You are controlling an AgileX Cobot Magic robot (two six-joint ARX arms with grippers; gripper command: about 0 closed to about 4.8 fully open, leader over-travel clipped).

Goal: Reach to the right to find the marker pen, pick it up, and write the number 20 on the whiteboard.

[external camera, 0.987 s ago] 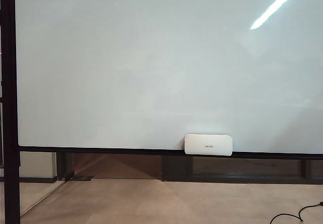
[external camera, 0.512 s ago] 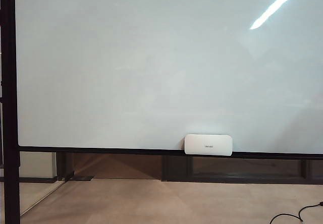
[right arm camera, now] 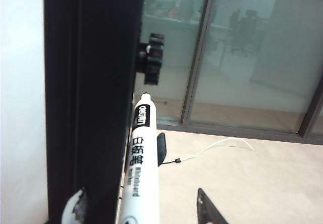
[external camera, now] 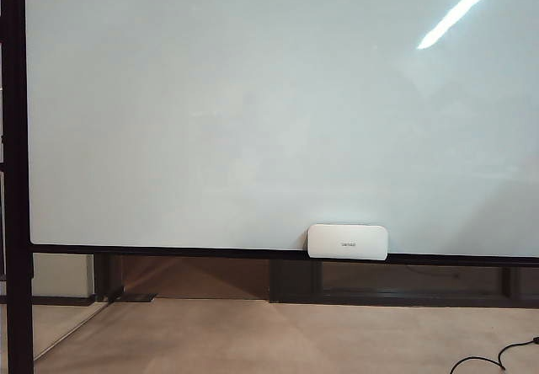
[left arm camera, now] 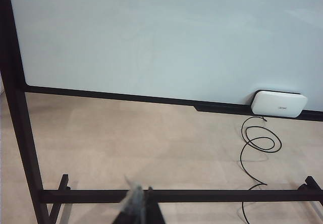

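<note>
Right wrist view shows the slim white plastic marker pen [right arm camera: 142, 158] standing nearly upright, its long axis running from the bottom edge of the frame up to a small black end at mid-height. Black lettering runs lengthwise down its smooth barrel. It stands just beside the broad matte black post of the stand [right arm camera: 93, 103], which fills the left-centre of the frame; whether pen and post touch I cannot tell. A ribbed black knob [right arm camera: 151, 58] juts from the post above the pen's end.

The right gripper [right arm camera: 144, 211] sits at the bottom edge, its worn whitish finger [right arm camera: 75, 208] left of the pen and the dark pointed one to its right, spread wide with the pen between them and not clamped on it.

Exterior view is filled by the large glossy whiteboard with a thin black frame [external camera: 253, 113], unmarked, with a white rounded-rectangle box [external camera: 347, 241] on its lower rail.

Left wrist view has the left gripper [left arm camera: 137, 211] at the bottom centre, its dark fingers pressed together and holding nothing, over a beige floor with a curled black cable [left arm camera: 258, 142].
</note>
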